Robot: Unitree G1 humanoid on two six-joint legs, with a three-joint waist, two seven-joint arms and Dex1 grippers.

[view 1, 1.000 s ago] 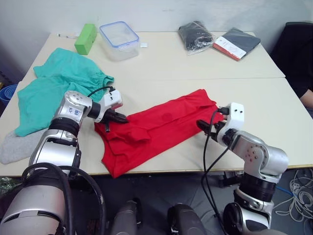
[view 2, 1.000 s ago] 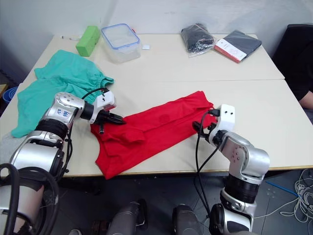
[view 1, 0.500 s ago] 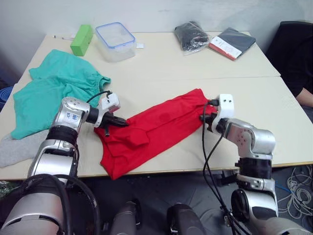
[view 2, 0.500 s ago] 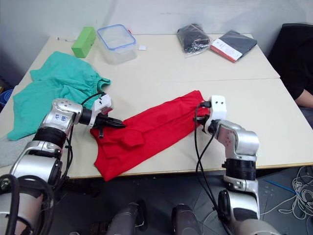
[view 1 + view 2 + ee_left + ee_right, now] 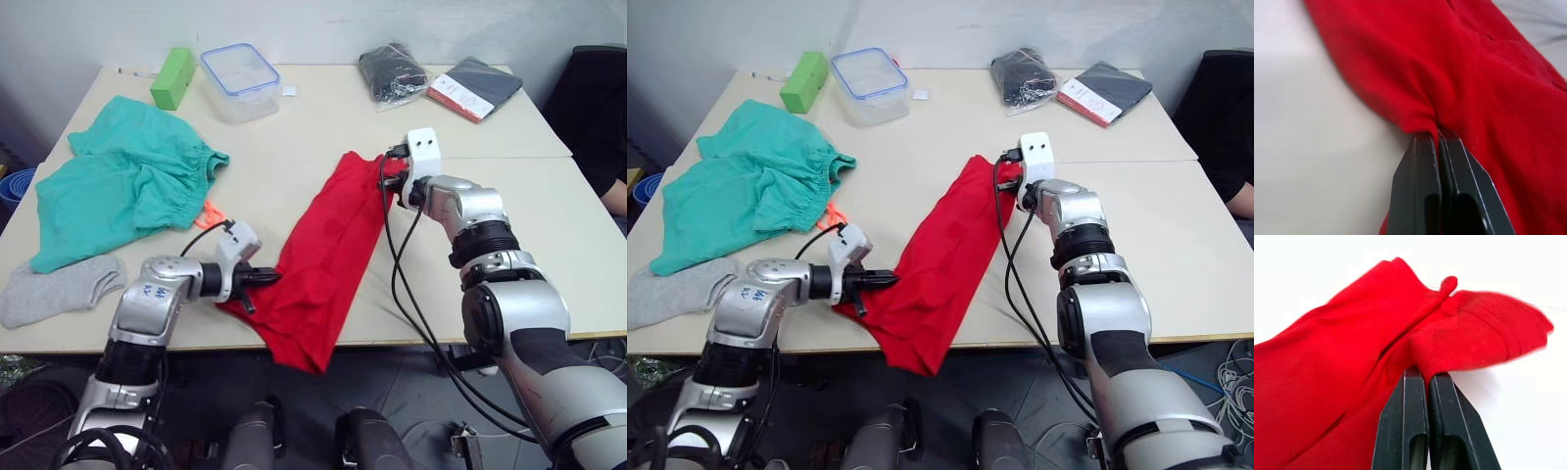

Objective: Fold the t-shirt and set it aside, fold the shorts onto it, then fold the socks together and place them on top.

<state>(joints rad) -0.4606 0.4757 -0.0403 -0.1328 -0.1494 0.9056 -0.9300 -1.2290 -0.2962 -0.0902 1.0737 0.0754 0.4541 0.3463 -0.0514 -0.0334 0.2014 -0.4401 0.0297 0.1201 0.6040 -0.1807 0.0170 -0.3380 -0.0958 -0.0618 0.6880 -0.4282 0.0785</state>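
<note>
Our left end effector [image 5: 268, 278] has its fingers pressed together on a bunched edge of the t-shirt [image 5: 323, 255]; our right end effector [image 5: 392, 181] pinches its far end. Between them the t-shirt runs as one long band, its long axis slanting from the right end effector toward us and leftward, its near end hanging over the worktop [image 5: 549, 235] edge beside the left end effector.

Lying on the table [image 5: 323, 117]: one t-shirt [image 5: 328, 250], one shorts [image 5: 122, 181], one visible sock [image 5: 59, 290], one green block [image 5: 172, 76], one plastic container [image 5: 238, 78], one black bag [image 5: 394, 72], one dark booklet [image 5: 474, 86].
</note>
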